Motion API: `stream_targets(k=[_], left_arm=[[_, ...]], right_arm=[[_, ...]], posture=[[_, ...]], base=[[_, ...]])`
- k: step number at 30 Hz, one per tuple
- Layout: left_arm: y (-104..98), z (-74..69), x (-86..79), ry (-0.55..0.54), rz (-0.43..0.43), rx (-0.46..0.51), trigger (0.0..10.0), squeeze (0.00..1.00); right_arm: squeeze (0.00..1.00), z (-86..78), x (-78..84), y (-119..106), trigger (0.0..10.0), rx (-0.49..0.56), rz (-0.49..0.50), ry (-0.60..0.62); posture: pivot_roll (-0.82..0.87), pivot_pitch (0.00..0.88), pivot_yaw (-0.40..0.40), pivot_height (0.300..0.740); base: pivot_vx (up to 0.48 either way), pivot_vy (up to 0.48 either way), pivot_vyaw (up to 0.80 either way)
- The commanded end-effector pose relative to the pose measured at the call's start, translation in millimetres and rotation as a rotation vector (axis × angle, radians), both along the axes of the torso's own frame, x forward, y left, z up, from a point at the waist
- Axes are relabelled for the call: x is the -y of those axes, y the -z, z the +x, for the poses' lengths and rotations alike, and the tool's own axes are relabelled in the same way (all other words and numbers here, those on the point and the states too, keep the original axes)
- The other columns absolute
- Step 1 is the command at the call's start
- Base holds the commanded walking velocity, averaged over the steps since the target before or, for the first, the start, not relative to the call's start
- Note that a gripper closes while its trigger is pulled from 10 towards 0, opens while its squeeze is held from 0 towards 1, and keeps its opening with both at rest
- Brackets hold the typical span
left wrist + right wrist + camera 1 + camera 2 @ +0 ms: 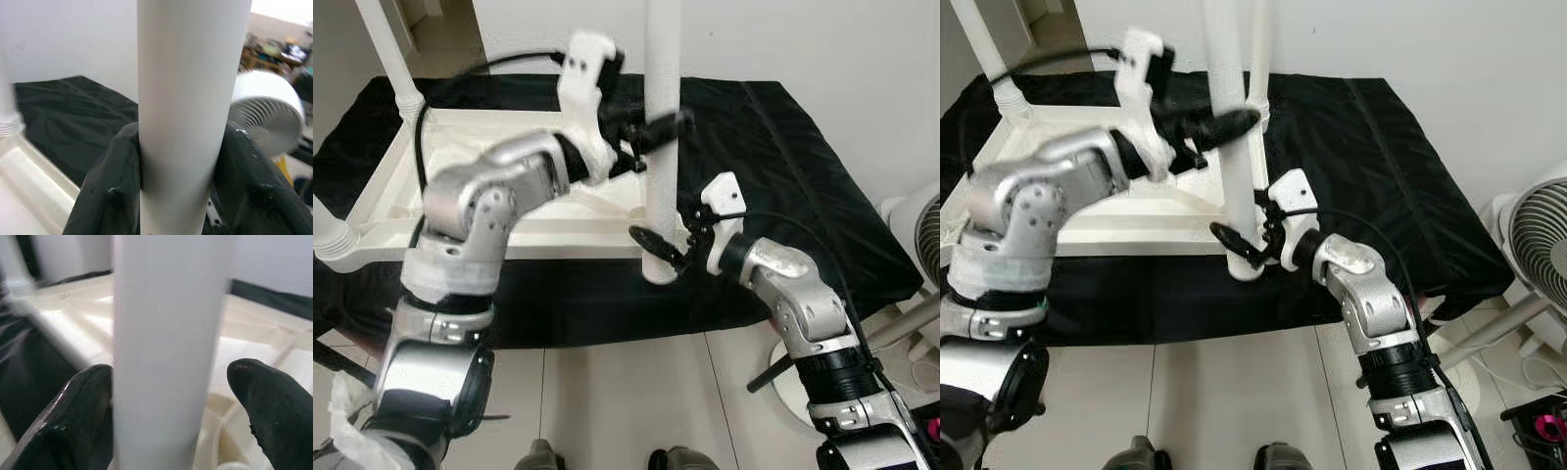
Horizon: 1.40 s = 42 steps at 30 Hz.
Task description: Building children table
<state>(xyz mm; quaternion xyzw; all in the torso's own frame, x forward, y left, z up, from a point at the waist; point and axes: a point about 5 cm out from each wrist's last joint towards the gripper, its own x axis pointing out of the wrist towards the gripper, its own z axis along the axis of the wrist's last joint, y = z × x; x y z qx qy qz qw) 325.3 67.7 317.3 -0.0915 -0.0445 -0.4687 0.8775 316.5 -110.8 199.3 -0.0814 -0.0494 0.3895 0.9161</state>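
Note:
The white children's table (509,237) lies upside down on a black cloth. One white leg (663,59) is held upright near its front right corner. My left gripper (656,130) is shut on this leg about halfway up; in the left wrist view both black fingers (105,191) press against its sides. My right gripper (668,245) is open around the foot of the same leg, just above the corner socket. In the right wrist view one finger (78,411) touches the leg and the other stands apart from it.
Two more white legs stand on the table's left side, at the back (391,59) and at the front (328,235). The black cloth (783,166) extends to the right. A white fan (1538,245) stands on the floor at the right, and a wall is close behind.

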Motion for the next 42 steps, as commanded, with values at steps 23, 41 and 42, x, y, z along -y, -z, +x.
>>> stream_targets(k=[23, 41, 42], left_arm=[[-24.4, 15.4, 30.5, -0.377, -0.051, 0.097, 10.0, 0.0], [-22.7, 4.5, 64.2, -0.354, -0.051, 0.127, 10.0, 0.0], [-22.7, 4.5, 64.2, -0.354, -0.051, 0.127, 10.0, 0.0]], right_arm=[[0.0, 25.5, -19.7, -5.6, 10.0, 0.109, 0.139, 0.461], [0.0, 36.5, -28.3, -5.0, 10.0, 0.154, 0.106, 0.586], [0.0, 36.5, -28.3, -5.0, 10.0, 0.154, 0.106, 0.586]], posture=[[-0.05, 0.037, 0.013, 0.74], [-0.04, 0.014, 0.018, 0.74], [-0.04, 0.014, 0.018, 0.74]], base=[[0.0, 0.0, 0.0], [0.0, 0.0, 0.0], [0.0, 0.0, 0.0]])
